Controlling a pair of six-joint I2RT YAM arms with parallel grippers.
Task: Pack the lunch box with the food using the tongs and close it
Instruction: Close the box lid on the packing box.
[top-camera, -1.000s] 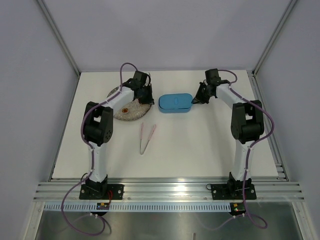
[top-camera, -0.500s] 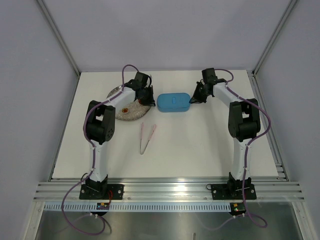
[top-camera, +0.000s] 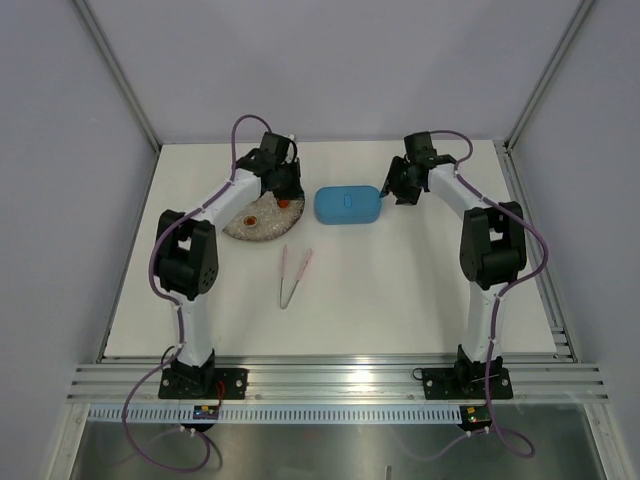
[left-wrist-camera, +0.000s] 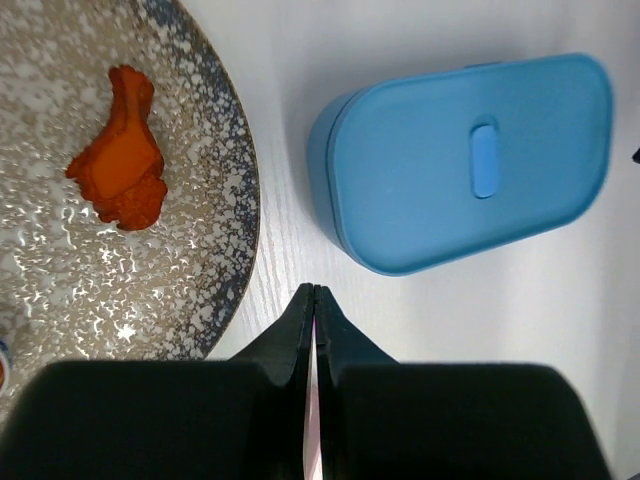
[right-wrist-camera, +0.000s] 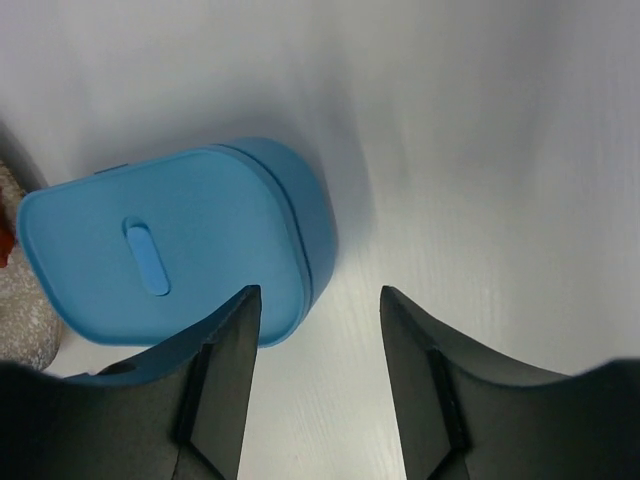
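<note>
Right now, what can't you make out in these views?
- Lunch box contents: closed in every view.
- Plate: cut by the left wrist view's top and left edges; left hand covers its lower part.
- Food: too small in the top view to count.
- Tongs: tips too small in the top view, mostly hidden by the fingers in the left wrist view.

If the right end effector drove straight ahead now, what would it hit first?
Probably bare table beside the lunch box; the open right end effector may clip the box's rounded end, depth unclear.
</note>
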